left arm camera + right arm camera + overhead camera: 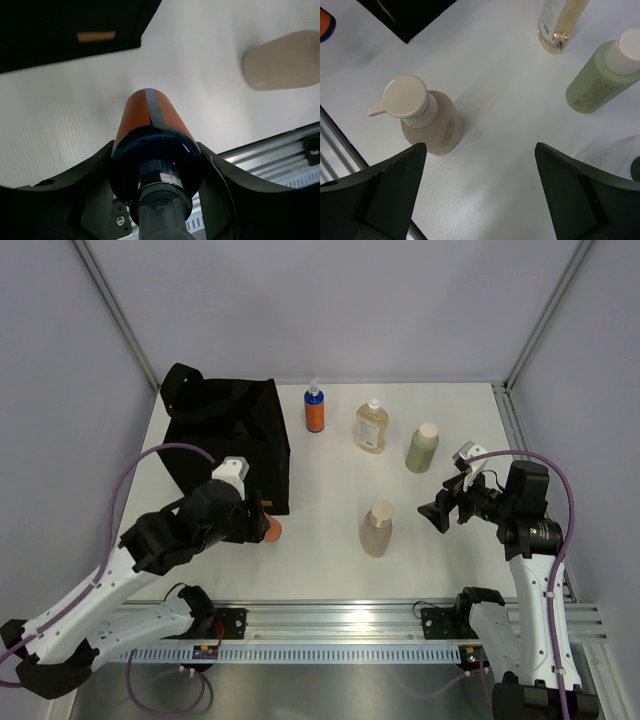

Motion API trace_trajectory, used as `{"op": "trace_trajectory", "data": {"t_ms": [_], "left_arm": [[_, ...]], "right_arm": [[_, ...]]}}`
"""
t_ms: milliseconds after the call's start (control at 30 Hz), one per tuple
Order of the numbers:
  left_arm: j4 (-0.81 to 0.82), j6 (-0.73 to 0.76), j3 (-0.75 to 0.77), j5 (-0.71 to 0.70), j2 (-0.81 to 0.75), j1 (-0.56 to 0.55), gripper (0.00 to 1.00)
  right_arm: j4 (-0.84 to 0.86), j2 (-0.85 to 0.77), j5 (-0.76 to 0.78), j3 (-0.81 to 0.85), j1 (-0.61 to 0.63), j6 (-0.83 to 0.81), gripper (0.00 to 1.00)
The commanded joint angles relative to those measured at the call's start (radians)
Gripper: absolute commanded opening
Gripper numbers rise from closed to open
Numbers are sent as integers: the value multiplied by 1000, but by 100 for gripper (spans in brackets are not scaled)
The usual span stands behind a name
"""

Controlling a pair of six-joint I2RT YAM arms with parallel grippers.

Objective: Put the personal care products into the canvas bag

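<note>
My left gripper (258, 523) is shut on an orange bottle with a dark cap (273, 530), held lying sideways just in front of the black canvas bag (228, 435). In the left wrist view the bottle (150, 117) sits between my fingers (95, 200), cap toward the camera, with the bag (60, 25) above. An orange spray bottle (315, 411), a clear amber bottle (371, 427), a pale green bottle (422, 448) and a beige bottle (378, 528) stand on the table. My right gripper (438, 510) is open and empty, right of the beige bottle (431, 125).
The white table (330, 480) has a metal rail (330, 625) along its near edge. Grey walls and frame posts enclose the back and sides. The bag's tan label (96, 36) faces the left wrist camera. A black-capped bottle stands at the right.
</note>
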Motion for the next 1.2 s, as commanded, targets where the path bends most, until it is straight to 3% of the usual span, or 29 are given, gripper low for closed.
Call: {"op": "trace_trajectory", "data": {"t_ms": [0, 200, 367, 467, 567, 700, 767, 900, 1167], "left_arm": [[125, 125, 256, 31, 37, -5, 0], [72, 237, 562, 8, 190, -5, 0], [38, 349, 893, -185, 319, 12, 0], [26, 389, 1050, -188, 405, 107, 0], [15, 398, 1143, -115, 487, 275, 0], [32, 398, 1160, -9, 563, 504, 0], [35, 383, 1156, 55, 592, 556, 0], [39, 385, 1092, 147, 649, 602, 0], [78, 403, 886, 137, 628, 624, 0]], "right_arm": [[5, 3, 8, -2, 0, -14, 99], [8, 0, 12, -3, 0, -14, 100], [5, 4, 14, -5, 0, -14, 99], [5, 4, 14, -7, 0, -14, 100], [5, 8, 11, -7, 0, -14, 99], [2, 8, 11, -7, 0, -15, 99], [4, 8, 9, -8, 0, -15, 100], [2, 6, 12, -7, 0, -17, 99], [5, 6, 15, -8, 0, -17, 99]]}}
